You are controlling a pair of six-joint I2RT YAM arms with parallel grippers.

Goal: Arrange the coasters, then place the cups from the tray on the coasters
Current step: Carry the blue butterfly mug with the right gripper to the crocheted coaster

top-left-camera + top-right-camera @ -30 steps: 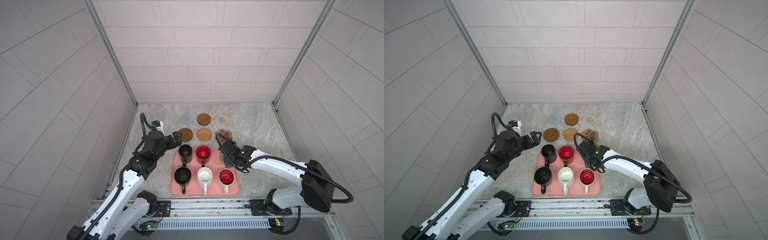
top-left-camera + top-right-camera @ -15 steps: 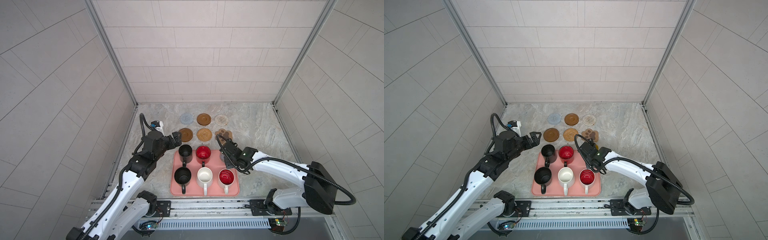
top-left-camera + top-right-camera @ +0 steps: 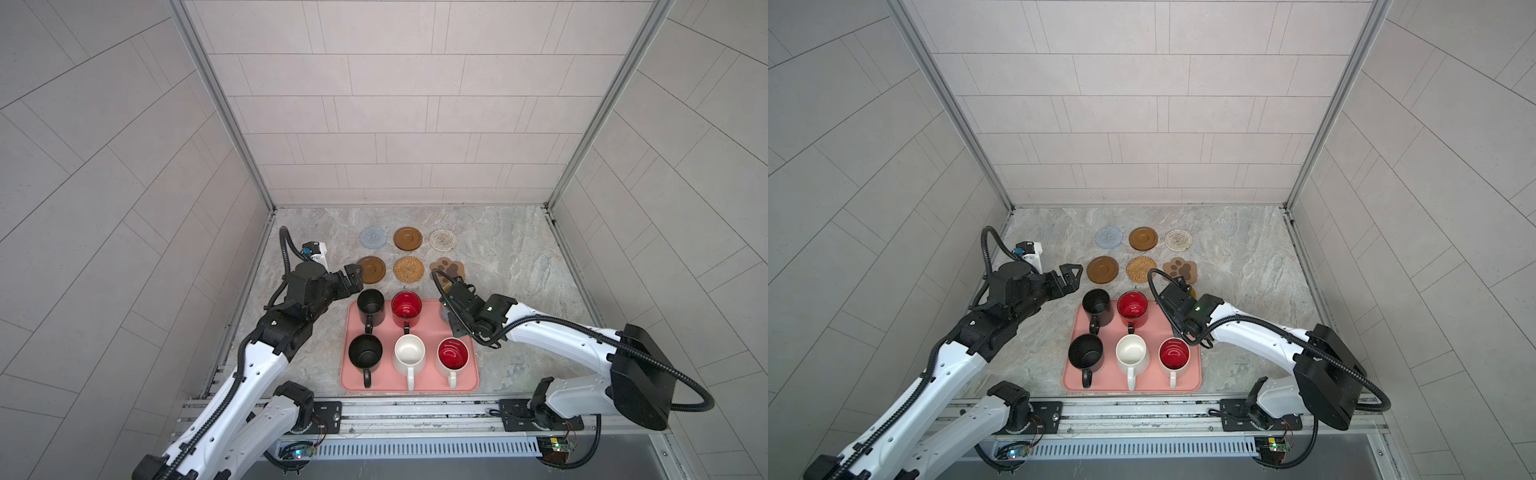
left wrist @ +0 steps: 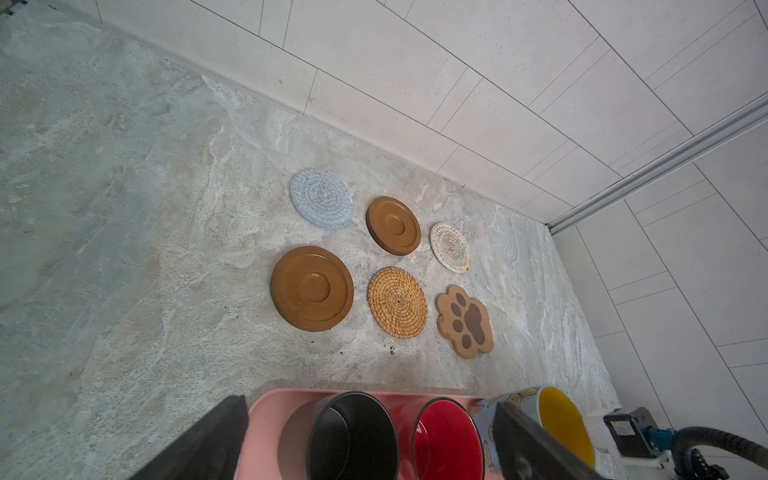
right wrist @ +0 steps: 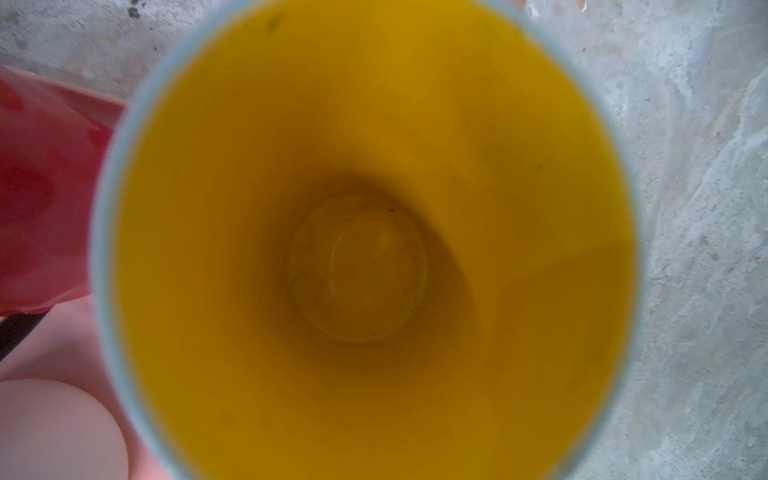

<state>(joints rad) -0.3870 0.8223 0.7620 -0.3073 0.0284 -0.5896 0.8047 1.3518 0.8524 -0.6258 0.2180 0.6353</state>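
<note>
Your right gripper [image 3: 451,296] is clenched over the blue mug [image 4: 519,399] at the tray's [image 3: 386,384] 1 o'clock corner; you can't tell whether it grips. Your left gripper [image 3: 355,279] hangs released at 10 o'clock. Six coasters [image 3: 409,268] lie at 12 o'clock.

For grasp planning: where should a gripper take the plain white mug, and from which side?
Probably its handle, from the tray's near edge: the white mug stands upright, handle pointing that way, clear of the black mug and red-lined mug.
</note>
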